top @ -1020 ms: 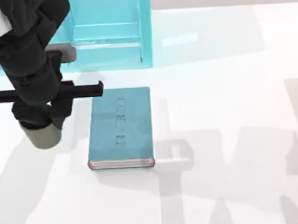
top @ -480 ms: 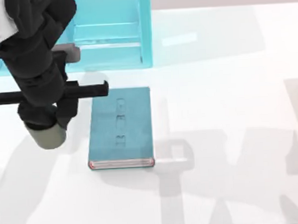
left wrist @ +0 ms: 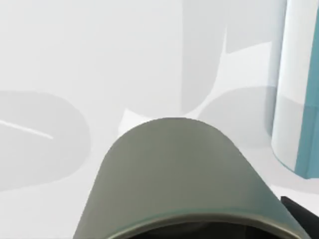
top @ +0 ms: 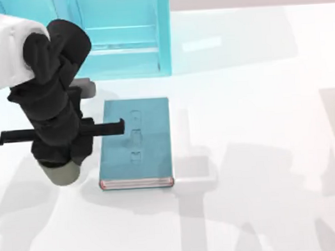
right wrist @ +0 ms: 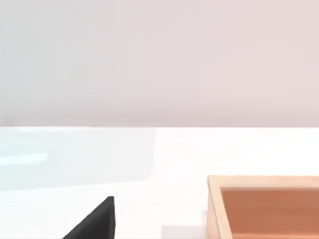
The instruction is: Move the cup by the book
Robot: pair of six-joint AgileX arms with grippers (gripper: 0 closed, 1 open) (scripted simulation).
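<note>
While embossed marks on the book (top: 136, 144) stay unreadable, the cup (top: 63, 173) sits beside it.

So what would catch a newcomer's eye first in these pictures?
The bulky black left arm over the table's left side, its left gripper above a small olive-grey cylindrical cup whose wall looms large in the left wrist view. Right beside it lies the flat teal hardcover book, with a light-blue shelf unit behind.

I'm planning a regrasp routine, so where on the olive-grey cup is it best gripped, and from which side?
Grip the cup across its round side wall near the rim, coming from above. It has no handle and is narrow, so opposite sides suit two fingers. The left gripper already sits over it, left of the book.
</note>
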